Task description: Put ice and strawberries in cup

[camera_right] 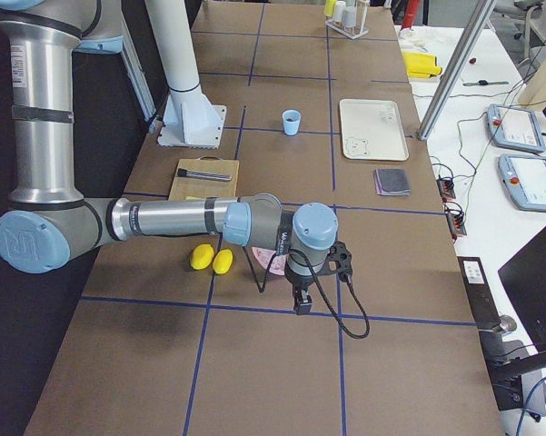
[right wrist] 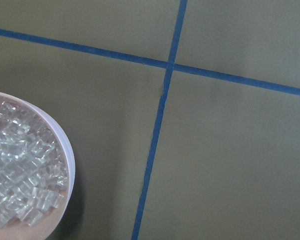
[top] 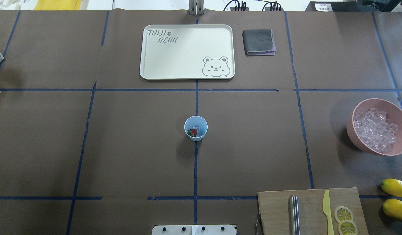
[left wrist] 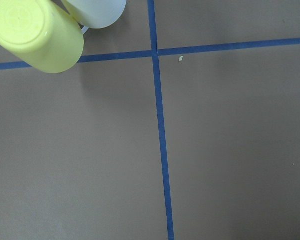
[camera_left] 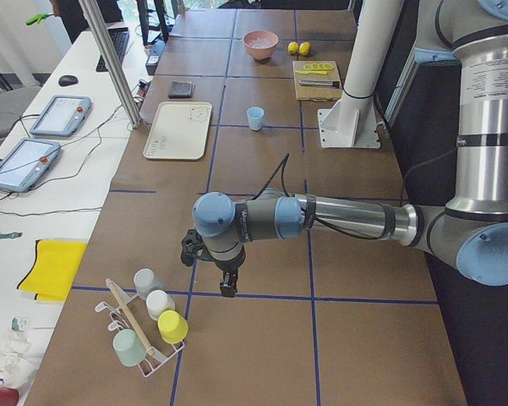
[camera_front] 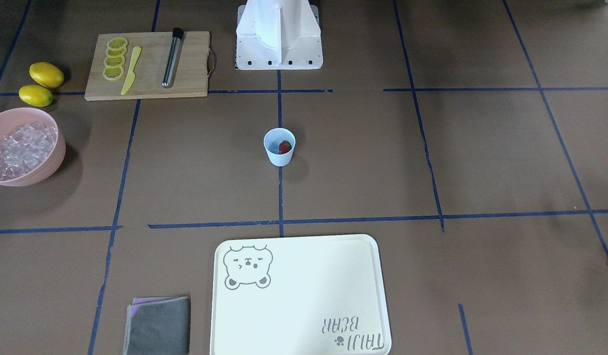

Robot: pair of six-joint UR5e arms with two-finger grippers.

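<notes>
Centrally, a small pale-blue tapered cup [camera_front: 279, 154] holding a dark-red strawberry [camera_front: 285, 147] stands far from left gripper [camera_left: 228, 290] and right gripper [camera_right: 302, 306], whose openness I cannot tell; brown table [camera_front: 382, 158] all round.

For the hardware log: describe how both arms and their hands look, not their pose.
The left arm and the right arm are silver-grey metal tubes joined by rounded light-blue caps. The right arm's large cap carries a raised logo. Each arm ends in a small black hand, the left hand and the right hand. A thin black cable loops out from each wrist.
</notes>
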